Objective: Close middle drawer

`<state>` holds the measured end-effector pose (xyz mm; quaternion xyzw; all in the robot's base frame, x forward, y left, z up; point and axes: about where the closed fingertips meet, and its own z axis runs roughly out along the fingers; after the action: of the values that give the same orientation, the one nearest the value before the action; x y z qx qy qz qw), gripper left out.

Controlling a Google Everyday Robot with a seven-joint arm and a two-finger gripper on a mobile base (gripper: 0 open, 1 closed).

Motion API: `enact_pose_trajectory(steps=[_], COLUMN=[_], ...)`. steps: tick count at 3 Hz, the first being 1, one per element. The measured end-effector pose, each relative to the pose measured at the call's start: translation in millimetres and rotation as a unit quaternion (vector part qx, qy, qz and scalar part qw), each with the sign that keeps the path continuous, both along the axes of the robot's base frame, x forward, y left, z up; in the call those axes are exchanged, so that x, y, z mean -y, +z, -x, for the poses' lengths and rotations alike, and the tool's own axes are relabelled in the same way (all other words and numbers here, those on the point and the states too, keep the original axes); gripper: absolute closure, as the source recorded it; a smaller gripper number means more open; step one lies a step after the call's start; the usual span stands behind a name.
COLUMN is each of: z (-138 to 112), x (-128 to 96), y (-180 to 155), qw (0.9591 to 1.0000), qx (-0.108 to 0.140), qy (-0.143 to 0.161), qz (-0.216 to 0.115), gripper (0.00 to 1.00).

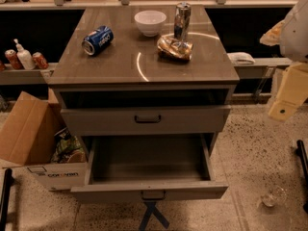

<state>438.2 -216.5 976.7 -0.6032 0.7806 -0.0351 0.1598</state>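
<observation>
The middle drawer (149, 190) is pulled far out toward me. Its plain grey box (149, 158) is empty and its flat front carries a small dark pull handle (153, 195). Above it, the uppermost drawer (144, 120) stands slightly out, with a dark gap under the cabinet top. The lowest drawer is hidden under the open one. My gripper (285, 107) hangs at the right edge of the view on the white and cream arm. It is well to the right of the cabinet, higher than the cabinet top, and touches nothing.
On the cabinet top (120, 57) are a blue can on its side (97, 40), a white bowl (150, 22), an upright silver can (182, 20) and a crumpled snack bag (174, 48). An open cardboard box (33, 143) stands at the left. A clear cup (273, 196) lies on the floor.
</observation>
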Motion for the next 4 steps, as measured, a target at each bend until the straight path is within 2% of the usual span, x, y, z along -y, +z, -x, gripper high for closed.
enact_pose_trajectory(steps=[1, 2, 3, 4], z=[0.0, -0.5, 6.6, 25.4], x=[0.0, 2.0, -21.8, -56.9], y=[0.0, -1.3, -51.3, -114.9], qw=[1.0, 0.9999, 0.9953, 0.9821], qx=[0.0, -0.007, -0.077, -0.16], qy=[0.0, 0.005, 0.016, 0.033], qz=[0.0, -0.014, -0.057, -0.094], gripper=[0.0, 0.0, 0.0, 0.0])
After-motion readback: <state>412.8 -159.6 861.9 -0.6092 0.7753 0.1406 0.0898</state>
